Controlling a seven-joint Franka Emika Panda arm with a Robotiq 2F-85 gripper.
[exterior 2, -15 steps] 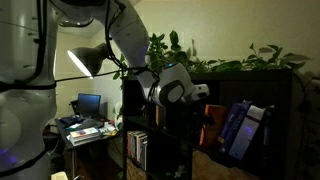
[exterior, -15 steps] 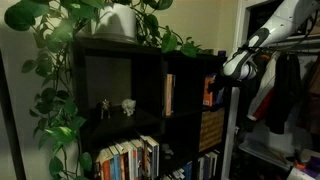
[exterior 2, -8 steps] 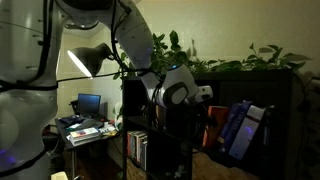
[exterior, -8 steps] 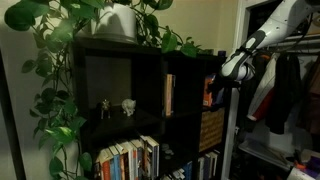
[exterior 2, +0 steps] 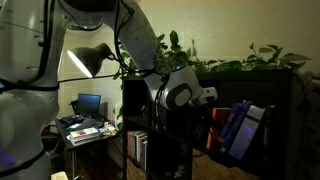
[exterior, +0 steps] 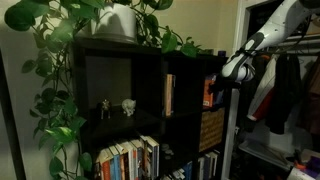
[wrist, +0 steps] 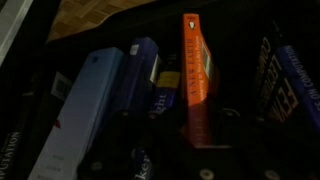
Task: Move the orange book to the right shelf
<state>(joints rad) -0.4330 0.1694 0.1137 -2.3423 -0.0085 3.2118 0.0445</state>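
orange book (wrist: 197, 80) stands upright in a square cube (exterior: 190, 70) of the bookcase, packed between blue books (wrist: 105, 100) and dark ones, so it likely needs a straight pull out. gripper (exterior: 222, 76) holds the orange book in the cube. the jaws are closed on it.

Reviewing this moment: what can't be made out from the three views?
- Gripper: the exact jaw gap cannot be told. It is small and dark in both exterior views, and the fingers show only darkly in the wrist view.
- Orange book: its cover print is blurred in the wrist view.
- Blue books: titles are only partly readable, dim and blurred.
- Pale figurines: too small to identify.
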